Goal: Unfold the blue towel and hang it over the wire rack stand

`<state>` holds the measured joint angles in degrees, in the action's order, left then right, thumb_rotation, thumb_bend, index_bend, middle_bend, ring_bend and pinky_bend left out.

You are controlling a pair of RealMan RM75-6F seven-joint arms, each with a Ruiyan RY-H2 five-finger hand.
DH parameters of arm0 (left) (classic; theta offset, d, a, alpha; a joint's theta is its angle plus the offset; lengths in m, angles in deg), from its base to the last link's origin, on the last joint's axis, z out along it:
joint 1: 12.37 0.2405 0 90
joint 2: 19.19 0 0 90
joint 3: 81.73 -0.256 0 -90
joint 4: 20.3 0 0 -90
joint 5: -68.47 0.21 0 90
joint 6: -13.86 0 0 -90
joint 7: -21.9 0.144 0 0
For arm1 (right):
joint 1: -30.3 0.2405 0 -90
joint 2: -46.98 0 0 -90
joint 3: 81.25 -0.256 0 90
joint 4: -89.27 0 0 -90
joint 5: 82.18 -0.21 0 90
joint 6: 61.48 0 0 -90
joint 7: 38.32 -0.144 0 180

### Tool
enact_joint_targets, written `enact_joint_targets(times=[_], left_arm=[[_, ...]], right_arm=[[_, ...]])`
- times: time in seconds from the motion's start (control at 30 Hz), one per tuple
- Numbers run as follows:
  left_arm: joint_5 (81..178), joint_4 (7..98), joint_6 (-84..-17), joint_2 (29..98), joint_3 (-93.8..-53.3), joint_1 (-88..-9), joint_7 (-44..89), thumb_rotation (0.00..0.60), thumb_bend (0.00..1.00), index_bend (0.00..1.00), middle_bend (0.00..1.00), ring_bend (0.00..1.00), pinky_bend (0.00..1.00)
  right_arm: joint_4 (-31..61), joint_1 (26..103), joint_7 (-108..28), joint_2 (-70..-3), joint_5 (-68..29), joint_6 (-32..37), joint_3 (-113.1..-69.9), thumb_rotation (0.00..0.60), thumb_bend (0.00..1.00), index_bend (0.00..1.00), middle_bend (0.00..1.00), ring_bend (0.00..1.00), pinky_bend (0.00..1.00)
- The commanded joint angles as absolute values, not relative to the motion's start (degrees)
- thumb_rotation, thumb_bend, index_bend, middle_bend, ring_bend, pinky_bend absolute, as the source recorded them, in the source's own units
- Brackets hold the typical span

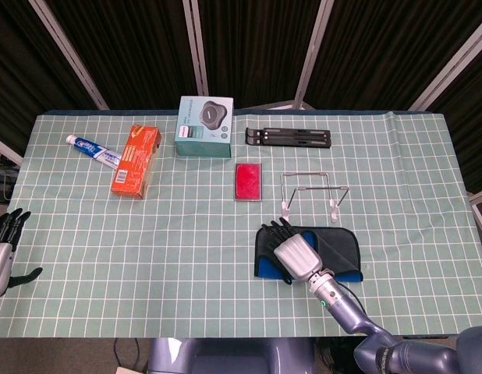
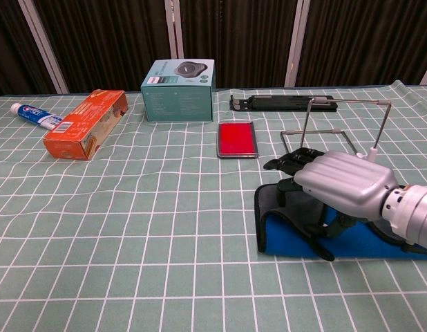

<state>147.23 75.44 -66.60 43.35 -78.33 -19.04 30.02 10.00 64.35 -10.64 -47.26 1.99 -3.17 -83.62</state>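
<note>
Right hand (image 2: 341,181) palm-down on blue towel (image 2: 291,235)

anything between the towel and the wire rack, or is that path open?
Nothing visible. The blue towel lies folded just in front of the wire rack stand, bare mat between them. The right hand rests on the towel's left part.

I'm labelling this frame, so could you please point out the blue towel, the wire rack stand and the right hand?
blue towel (image 2: 291,238): chest view, blue folded front edge.
wire rack stand (image 2: 349,102): chest view, top bar.
right hand (image 1: 294,254): head view, silver back of hand.
</note>
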Motion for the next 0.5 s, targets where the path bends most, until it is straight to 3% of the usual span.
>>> enact_joint_targets(times=[0.03, 0.5], left_arm=[[147.22, 75.45, -66.59, 43.35, -78.34, -19.05, 30.01, 0.6, 0.0, 0.0, 0.0, 0.0, 0.0], [147.47, 75.76, -66.9, 43.3, -78.48, -18.96, 30.29, 0.6, 0.0, 0.0, 0.0, 0.0, 0.0]], right_arm=[[9.46, 64.24, -10.91, -47.0, 1.97, -2.94, -83.61, 0.6, 0.27, 0.37, 0.01, 0.0, 0.02], [9.62, 61.88, -13.54, -42.38, 7.31, 0.65, -79.01, 0.6, 0.26, 0.37, 0.01, 0.0, 0.02]])
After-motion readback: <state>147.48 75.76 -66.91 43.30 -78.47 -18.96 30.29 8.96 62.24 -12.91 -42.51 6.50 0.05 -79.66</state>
